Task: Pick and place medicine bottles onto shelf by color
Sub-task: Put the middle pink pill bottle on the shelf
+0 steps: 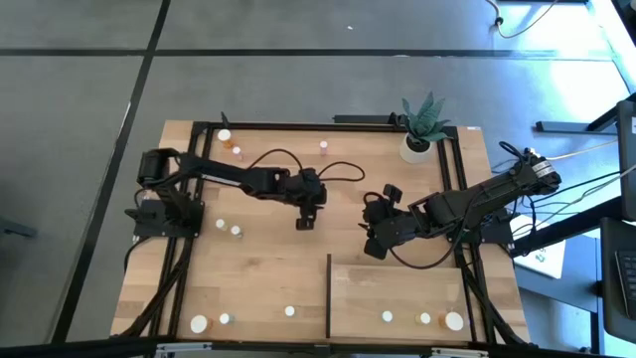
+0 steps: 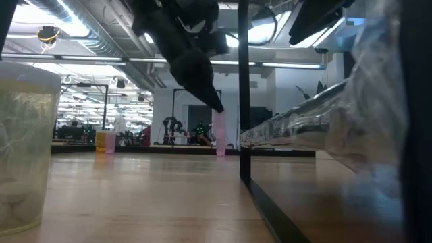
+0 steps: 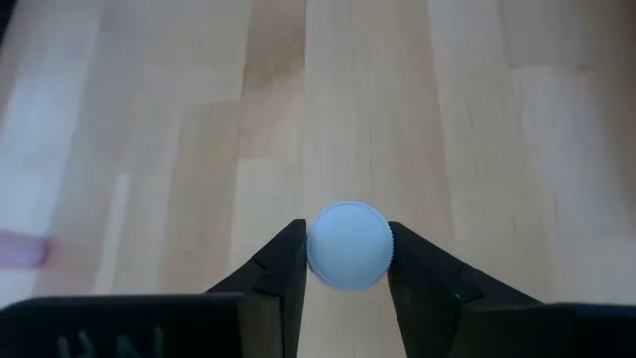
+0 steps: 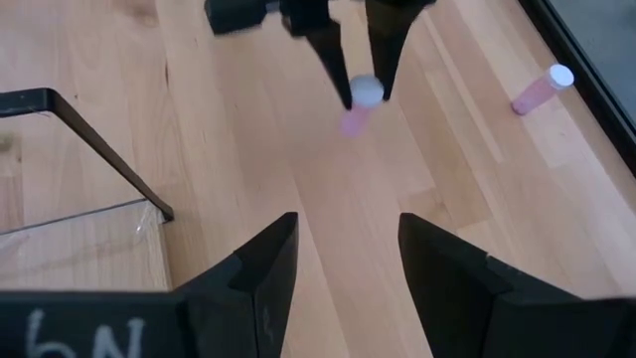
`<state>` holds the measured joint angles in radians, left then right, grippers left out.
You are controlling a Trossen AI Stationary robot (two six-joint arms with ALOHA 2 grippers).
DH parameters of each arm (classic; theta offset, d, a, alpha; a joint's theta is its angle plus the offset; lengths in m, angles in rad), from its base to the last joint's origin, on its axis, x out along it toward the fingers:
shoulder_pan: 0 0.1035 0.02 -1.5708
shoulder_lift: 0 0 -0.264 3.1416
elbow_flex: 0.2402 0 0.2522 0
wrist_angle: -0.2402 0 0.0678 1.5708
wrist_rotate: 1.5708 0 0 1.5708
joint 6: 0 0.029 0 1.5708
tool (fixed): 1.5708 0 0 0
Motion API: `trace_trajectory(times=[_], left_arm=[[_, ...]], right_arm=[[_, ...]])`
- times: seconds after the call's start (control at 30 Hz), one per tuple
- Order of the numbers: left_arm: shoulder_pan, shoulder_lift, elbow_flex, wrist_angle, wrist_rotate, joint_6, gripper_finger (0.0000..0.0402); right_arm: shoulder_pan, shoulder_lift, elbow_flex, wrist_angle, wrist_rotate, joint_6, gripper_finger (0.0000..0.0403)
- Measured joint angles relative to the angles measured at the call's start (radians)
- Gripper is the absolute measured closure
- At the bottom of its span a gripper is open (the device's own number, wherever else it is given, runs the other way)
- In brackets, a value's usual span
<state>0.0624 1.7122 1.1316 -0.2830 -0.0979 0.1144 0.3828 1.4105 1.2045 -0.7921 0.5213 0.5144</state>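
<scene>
high view: we see the left tool over mid surface, the right tool just off the shelf.

low view: a pink bottle hangs under dark fingers.

left wrist view: we see the fingers pinching its white cap.

right wrist view: we see the right tool's fingers spread, holding nothing; another pink bottle lies apart.

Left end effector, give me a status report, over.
Left end effector shut on pink bottle at its white cap, mid-table. Right end effector open, empty, near the shelf. Path to shelf shows no obstruction.
</scene>
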Motion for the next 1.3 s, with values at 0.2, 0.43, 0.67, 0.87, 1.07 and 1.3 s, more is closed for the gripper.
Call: trace_trajectory(times=[0.2, 0.43, 0.67, 0.87, 1.07, 1.3], left_arm=[[-0.008, -0.07, 0.0, -0.022, -0.039, -0.006, 0.0291], [-0.054, -0.165, 0.0, -0.053, -0.123, -0.021, 0.0291], [-0.136, -0.267, 0.005, -0.058, -0.177, -0.071, 0.0291], [-0.23, -0.284, 0.104, -0.082, -0.226, -0.059, 0.0291], [-0.327, -0.248, 0.248, -0.146, -0.277, -0.052, 0.0292], [-0.425, -0.177, 0.383, -0.179, -0.306, -0.051, 0.0292]], right_arm=[[0.0, 0.0, 0.0, 0.014, 0.0, 0.0, 0.0225], [0.0, 0.0, 0.0, 0.019, -0.001, 0.0, 0.0225], [0.0, 0.0, 0.0, 0.018, -0.001, 0.0, 0.0225], [0.0, 0.0, 0.0, 0.022, -0.001, 0.0, 0.0225], [0.0, 0.0, 0.0, 0.042, -0.001, 0.001, 0.0225], [0.032, -0.01, -0.001, 0.082, -0.108, -0.049, 0.0225]])
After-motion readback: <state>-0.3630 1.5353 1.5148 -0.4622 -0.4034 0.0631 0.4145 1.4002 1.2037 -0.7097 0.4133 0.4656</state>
